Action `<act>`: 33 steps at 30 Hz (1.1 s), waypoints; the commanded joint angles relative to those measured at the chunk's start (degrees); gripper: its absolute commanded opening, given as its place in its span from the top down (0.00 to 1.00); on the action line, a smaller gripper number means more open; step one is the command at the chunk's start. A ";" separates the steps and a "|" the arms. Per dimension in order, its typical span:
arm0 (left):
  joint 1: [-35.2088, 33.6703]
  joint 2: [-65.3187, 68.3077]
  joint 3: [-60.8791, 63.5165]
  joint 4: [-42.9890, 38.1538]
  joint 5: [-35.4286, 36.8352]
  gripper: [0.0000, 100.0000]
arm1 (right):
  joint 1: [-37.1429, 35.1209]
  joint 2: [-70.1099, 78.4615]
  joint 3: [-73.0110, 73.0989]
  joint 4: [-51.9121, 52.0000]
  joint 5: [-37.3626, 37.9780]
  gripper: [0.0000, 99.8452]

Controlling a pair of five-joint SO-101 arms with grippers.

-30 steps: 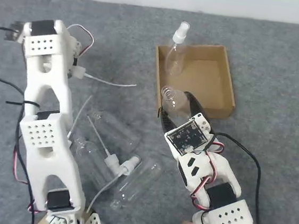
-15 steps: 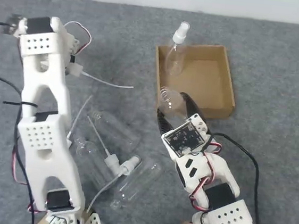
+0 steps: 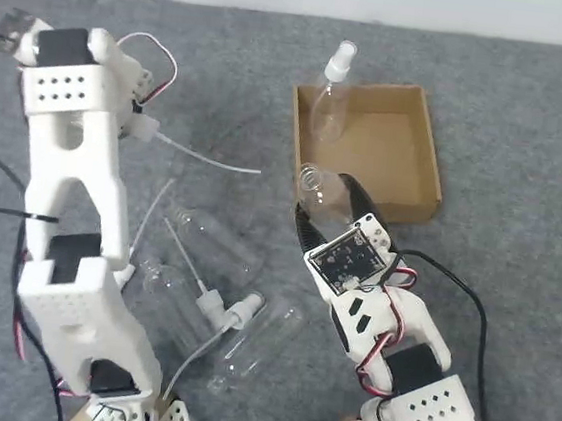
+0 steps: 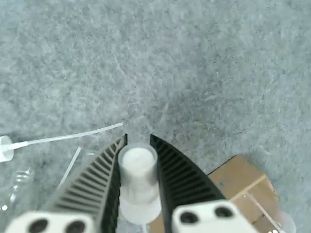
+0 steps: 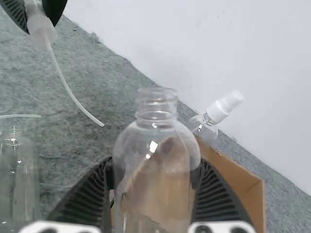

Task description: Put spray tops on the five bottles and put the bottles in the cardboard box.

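Clear plastic sits in my right hand [image 3: 325, 200]: its fingers are clamped on an open-necked bottle [image 5: 155, 145], held neck up just beside a near corner of the cardboard box [image 3: 431, 171]. My left hand [image 4: 136, 139] is closed on a white spray top [image 4: 137, 167], raised over the grey bench [image 3: 532, 116] well apart from that bottle, with its dip tube trailing sideways. One capped bottle [image 3: 331, 90] leans over the box's far rim. Three bare bottles [image 3: 219, 246] and loose tops [image 3: 225, 310] lie between my arms. I judge this to be the second capping, not yet joined. Next I need to bring the top across, thread the tube into the open neck, seat it squarely and twist it on while my right hand keeps the bottle steady.
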 commanded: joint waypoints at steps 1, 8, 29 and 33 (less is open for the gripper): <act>0.53 -9.05 3.65 -2.55 -0.62 0.99 | -0.22 -1.10 -4.22 -1.54 0.00 0.96; 2.99 -19.87 15.69 -7.74 -0.62 0.99 | -0.22 -1.10 -3.78 -1.54 0.00 0.96; 3.08 -46.07 48.31 -30.51 -0.62 0.99 | -0.13 -1.10 -3.69 -1.19 6.07 0.96; 3.08 -47.12 49.10 -30.24 -0.62 0.99 | -0.22 -1.63 -1.85 -1.63 13.19 0.96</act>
